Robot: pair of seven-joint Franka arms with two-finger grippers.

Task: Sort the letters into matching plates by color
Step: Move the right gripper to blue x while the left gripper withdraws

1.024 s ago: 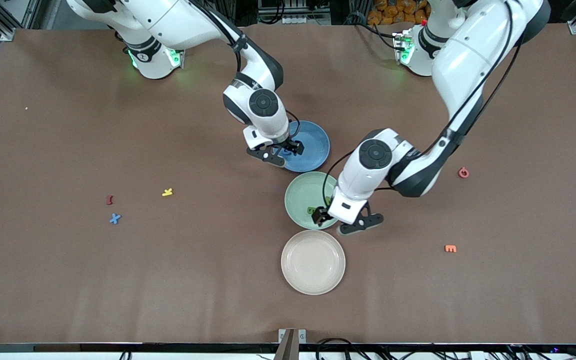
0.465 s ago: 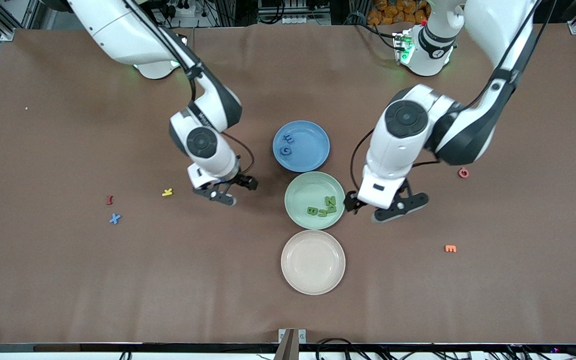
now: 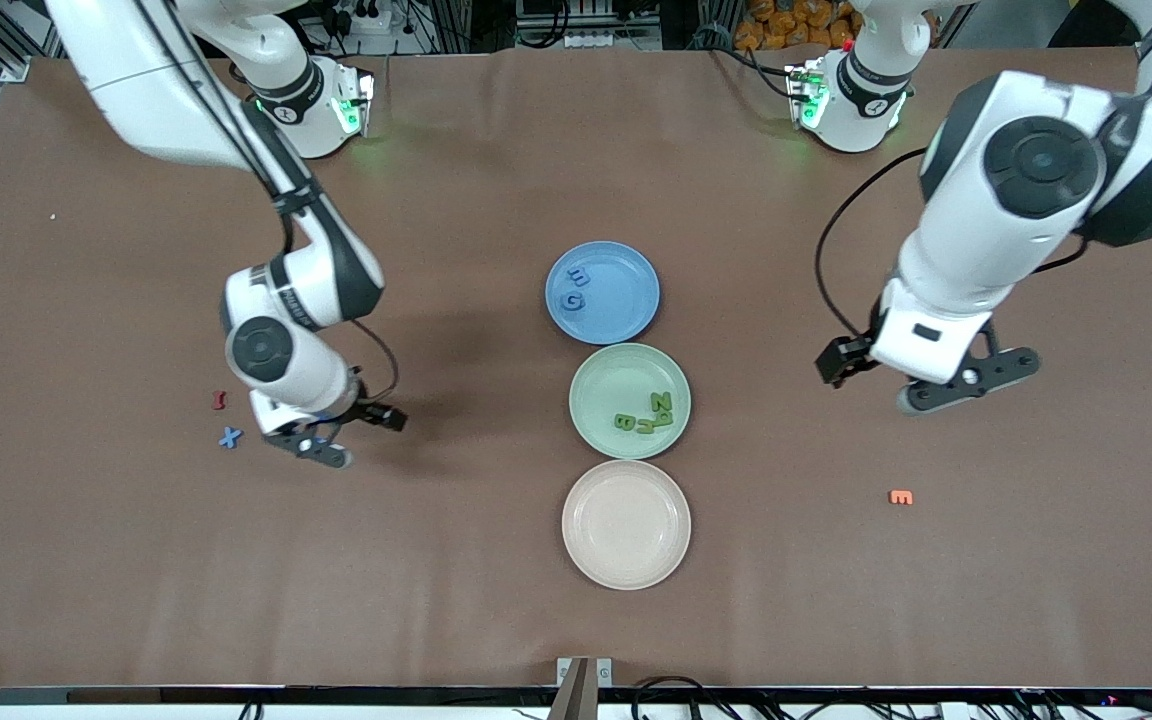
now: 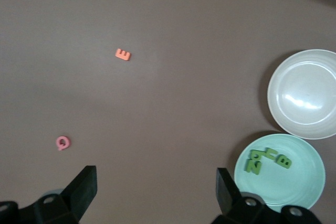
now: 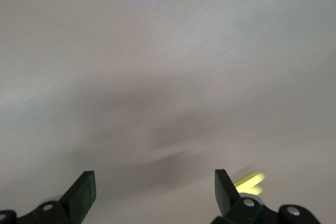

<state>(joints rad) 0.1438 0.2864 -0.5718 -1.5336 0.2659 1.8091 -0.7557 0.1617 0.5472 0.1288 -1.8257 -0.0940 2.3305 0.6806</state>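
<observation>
We see a cream plate (image 3: pixel 626 524) nearest the camera, then the green plate (image 3: pixel 600 374) with green letters (image 3: pixel 646 415), then the blue plate (image 3: pixel 622 283) with two blue letters (image 3: pixel 575 289). Our right gripper (image 3: pixel 351 436), jaws apart and empty, hangs beside a blue X (image 3: pixel 229 437). The left gripper (image 3: pixel 871 380), also spread, is above bare table near an orange E (image 3: pixel 900 497).

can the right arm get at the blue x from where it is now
Probably yes. The right gripper is open and empty over bare table beside the blue X. Only a small red letter lies near the X, and it does not block the way.
</observation>
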